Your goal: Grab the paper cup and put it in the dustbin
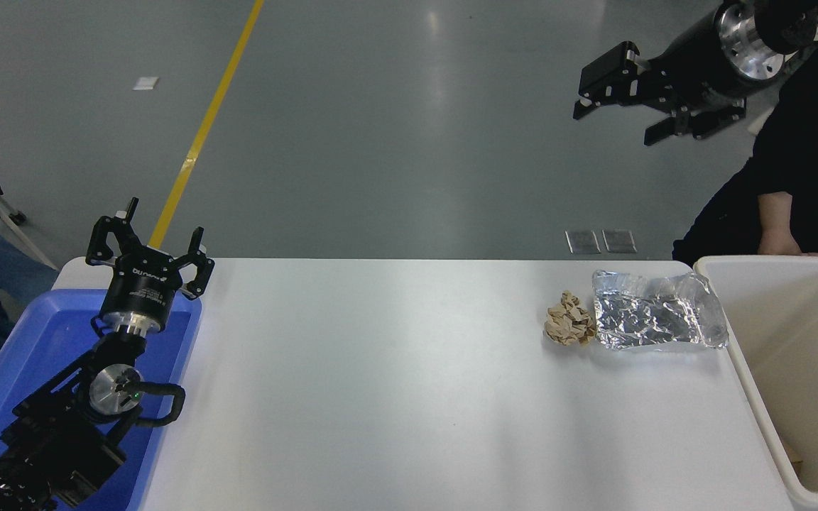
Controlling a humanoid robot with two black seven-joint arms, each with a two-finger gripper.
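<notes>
The paper cup is not in view on the table or in either gripper. The dustbin [806, 333], a large cream-white bin, stands at the table's right end, partly cut off by the picture's edge. My right gripper [616, 119] is open and empty, high in the air beyond the table's far right corner, up and to the left of the dustbin. My left gripper [146, 245] is open and parked over the blue tray [33, 355] at the lower left.
A tan crumpled paper wad [569, 328] and a crumpled silver foil bag [654, 321] lie side by side just left of the dustbin. A person in dark clothing [799, 184] stands behind the bin, one forearm close to its far rim.
</notes>
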